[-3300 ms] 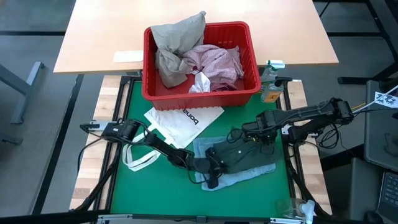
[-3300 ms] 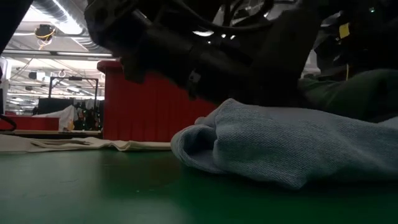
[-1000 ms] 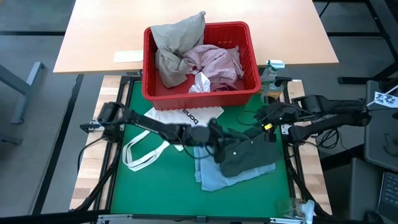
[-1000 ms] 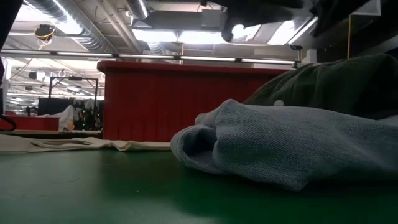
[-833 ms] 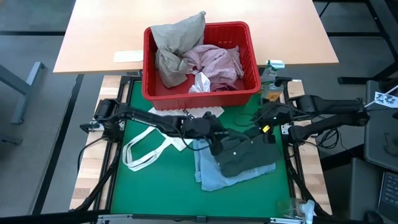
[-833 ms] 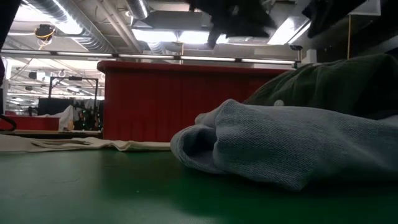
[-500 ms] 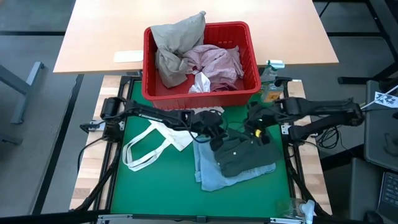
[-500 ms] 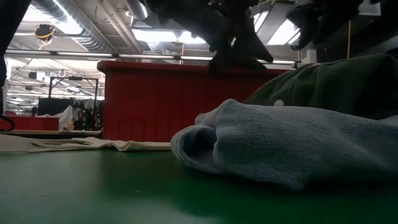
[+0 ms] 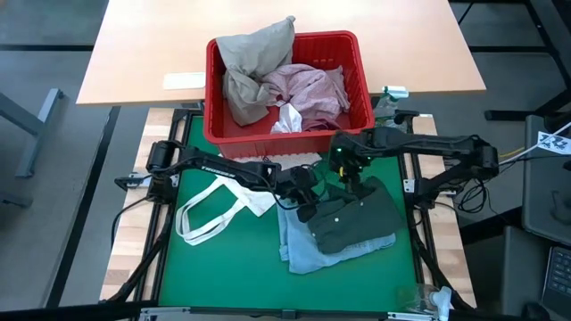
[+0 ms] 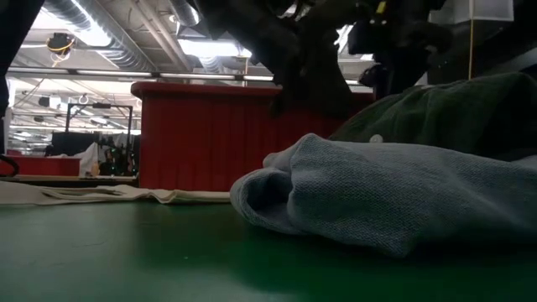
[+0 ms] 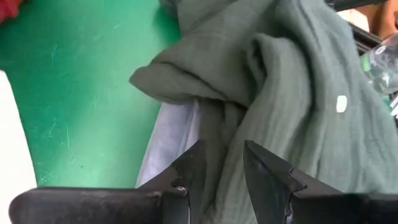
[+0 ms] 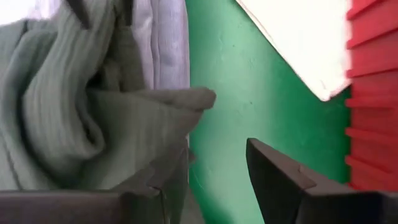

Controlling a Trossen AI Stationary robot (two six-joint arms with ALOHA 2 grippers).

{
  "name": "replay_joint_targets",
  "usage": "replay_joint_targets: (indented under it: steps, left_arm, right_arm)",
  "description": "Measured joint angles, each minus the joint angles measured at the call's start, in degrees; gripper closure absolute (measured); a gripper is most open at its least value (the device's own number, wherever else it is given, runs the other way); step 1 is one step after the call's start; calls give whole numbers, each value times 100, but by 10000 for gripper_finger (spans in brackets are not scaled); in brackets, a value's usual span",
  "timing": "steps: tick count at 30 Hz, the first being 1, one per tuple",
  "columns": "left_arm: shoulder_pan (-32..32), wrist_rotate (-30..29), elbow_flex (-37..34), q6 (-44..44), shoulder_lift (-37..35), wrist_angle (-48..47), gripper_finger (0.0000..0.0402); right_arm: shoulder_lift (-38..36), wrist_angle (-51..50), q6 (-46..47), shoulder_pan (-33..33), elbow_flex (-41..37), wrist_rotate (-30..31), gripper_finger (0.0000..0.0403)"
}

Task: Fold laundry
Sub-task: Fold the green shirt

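Here, green garment [image 9: 355, 218] bunched on blue garment [image 9: 303, 248] at centre mat, roughly 5 o'clock from basket [image 9: 214, 94]. Left gripper [image 9: 308, 203] at the green garment's 9 o'clock edge, fingers [image 11: 267, 177] part open over a fold, nothing held. Right gripper [image 9: 350, 183] at its 12 o'clock edge, fingers [image 12: 277, 174] part open beside a loose corner, nothing held. Likely step: pinching two edges to spread the green garment flat. Best done by closing on a single layer only, avoiding the blue cloth beneath, then drawing apart evenly toward 9 and 3 o'clock. Around: tote bag [image 9: 259, 174] at 10 o'clock, just beside the left gripper, liable to be snagged; basket at 12 o'clock, holding khaki [image 9: 250, 62], pink [image 9: 312, 89] and white [image 9: 287, 120] pieces, limiting room to pull that way; bottle [image 9: 389, 111] at 1 o'clock.
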Motion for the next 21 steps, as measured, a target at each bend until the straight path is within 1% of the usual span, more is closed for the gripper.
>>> replay_joint_targets:
  steps: [5, 8, 10, 14, 21]
  left_arm:
    - [-118, -4, 2, 0, 0, -83, 301]
    - [-176, -3, 2, 1, 0, -85, 301]
    - [-184, -4, 2, 4, 0, -202, 301]
    - [-224, -8, 4, 6, 0, -490, 301]
    - [-226, -10, 4, 7, 0, -529, 301]
  right_arm:
    - [227, 264, 397, -3, 0, -293, 240]
    - [328, 436, 790, -3, 0, -614, 240]
    - [390, 596, 1157, -3, 0, -721, 240]
    - [594, 832, 1680, -3, 0, -714, 240]
    - [1026, 773, 1990, -3, 0, -674, 240]
